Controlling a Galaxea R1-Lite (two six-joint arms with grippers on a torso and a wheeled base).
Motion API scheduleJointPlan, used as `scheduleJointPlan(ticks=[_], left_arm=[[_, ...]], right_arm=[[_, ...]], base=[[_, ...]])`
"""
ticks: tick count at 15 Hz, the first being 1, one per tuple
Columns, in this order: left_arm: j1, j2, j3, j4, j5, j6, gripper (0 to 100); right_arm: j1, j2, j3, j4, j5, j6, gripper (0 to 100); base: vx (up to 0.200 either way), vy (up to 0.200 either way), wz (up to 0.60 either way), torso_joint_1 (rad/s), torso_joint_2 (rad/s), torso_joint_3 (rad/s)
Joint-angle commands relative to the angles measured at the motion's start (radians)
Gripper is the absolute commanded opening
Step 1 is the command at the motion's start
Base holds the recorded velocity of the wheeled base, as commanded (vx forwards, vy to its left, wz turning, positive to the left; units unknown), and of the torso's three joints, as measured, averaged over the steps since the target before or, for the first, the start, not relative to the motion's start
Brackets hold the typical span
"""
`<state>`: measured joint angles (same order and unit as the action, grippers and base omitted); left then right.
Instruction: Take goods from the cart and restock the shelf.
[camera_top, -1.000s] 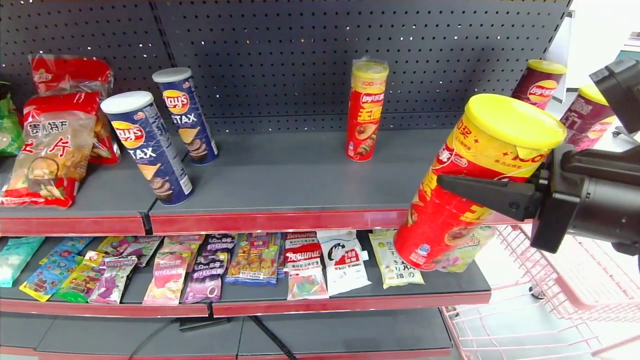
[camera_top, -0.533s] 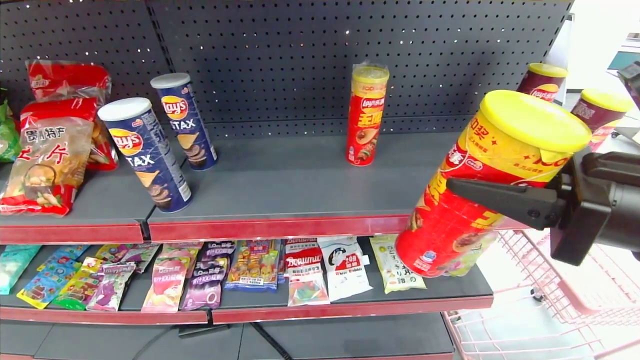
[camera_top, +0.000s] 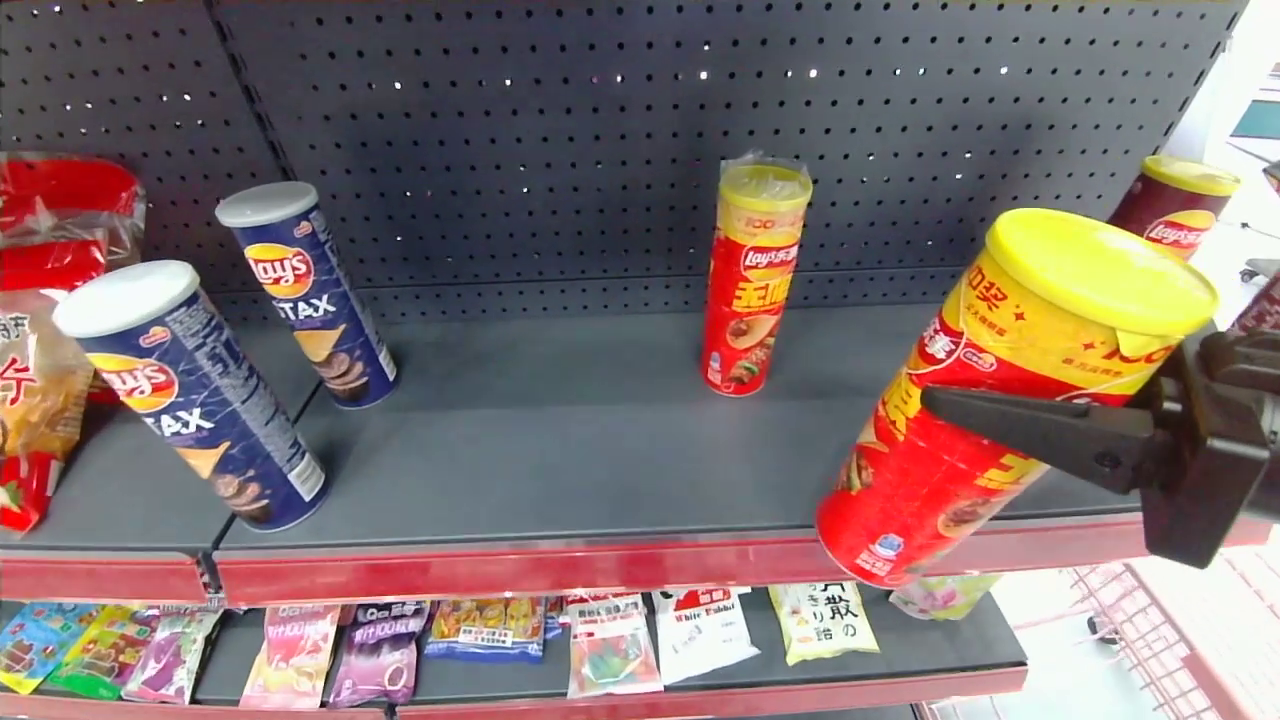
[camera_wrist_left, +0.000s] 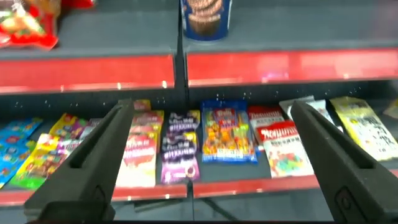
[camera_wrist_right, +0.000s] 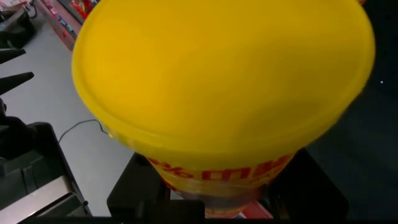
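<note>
My right end effector (camera_top: 985, 425) pinches the red can (camera_top: 1000, 330) mid-body, long axis tilted, base at the front lip of the shelf (camera_top: 560, 460); bare shelf space lies ahead-left of it. My left end effector (camera_wrist_left: 211, 109), spread, hangs lower

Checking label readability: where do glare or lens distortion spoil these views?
Head view: the near blue can leans outward, likely wide-angle distortion; the far right edge is blown out white. Left wrist view: glare streaks the red shelf edge.

Head above shelf (camera_top: 600, 470), wrist views close
</note>
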<state>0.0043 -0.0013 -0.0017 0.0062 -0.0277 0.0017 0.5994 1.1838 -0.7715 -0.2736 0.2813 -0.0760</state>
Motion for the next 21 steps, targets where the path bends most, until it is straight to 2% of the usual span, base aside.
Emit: scheduleJointPlan(ticks=[1, 7, 10, 12, 16, 17, 18, 19, 20, 21], left_arm=[[0.000, 0.001, 0.000, 0.000, 0.000, 0.000, 100], [0.000, 0.001, 0.000, 0.000, 0.000, -0.005, 100], [-0.013, 0.032, 0.000, 0.000, -0.003, 0.000, 100], [-0.013, 0.026, 0.000, 0.000, -0.054, 0.023, 100], [-0.012, 0.024, 0.000, -0.003, -0.060, 0.029, 100], [-0.017, 0.052, -0.072, -0.026, -0.072, 0.015, 100], [-0.035, 0.271, -0.290, -0.028, -0.081, -0.008, 100], [-0.052, 0.406, -0.423, -0.026, -0.113, -0.039, 100], [-0.093, 0.486, -0.489, -0.026, -0.202, -0.039, 100], [-0.133, 0.564, -0.514, -0.034, -0.314, -0.031, 100]], right_arm=[[-0.001, -0.035, 0.000, 0.011, -0.002, -0.001, 0], [-0.001, -0.075, 0.006, 0.027, -0.005, -0.001, 0], [0.000, -0.136, 0.008, 0.093, -0.005, -0.005, 0], [-0.001, -0.142, 0.017, 0.093, -0.005, -0.004, 0], [-0.001, -0.135, 0.043, 0.093, -0.036, -0.004, 0], [-0.001, -0.132, 0.044, 0.093, -0.057, -0.004, 0], [-0.001, -0.128, 0.038, 0.093, -0.076, -0.004, 0], [-0.001, -0.116, 0.031, 0.093, -0.082, -0.004, 0], [-0.001, -0.112, 0.026, 0.093, -0.085, -0.004, 0], [-0.001, -0.109, 0.023, 0.091, -0.085, -0.002, 0]], base=[[0.200, 0.000, 0.00, 0.002, 0.01, -0.002], [0.000, 0.000, 0.00, 0.000, 0.00, 0.000], [0.000, 0.000, 0.00, 0.000, 0.00, 0.000], [0.000, 0.000, 0.00, 0.000, 0.00, 0.000], [0.000, 0.000, 0.00, 0.000, 0.00, 0.000], [0.000, 0.000, 0.00, 0.000, 0.00, 0.000], [0.000, 0.000, 0.00, 0.000, 0.00, 0.000], [0.000, 0.000, 0.00, 0.000, 0.00, 0.000], [0.000, 0.000, 0.00, 0.000, 0.00, 0.000], [0.000, 0.000, 0.00, 0.000, 0.00, 0.000]])
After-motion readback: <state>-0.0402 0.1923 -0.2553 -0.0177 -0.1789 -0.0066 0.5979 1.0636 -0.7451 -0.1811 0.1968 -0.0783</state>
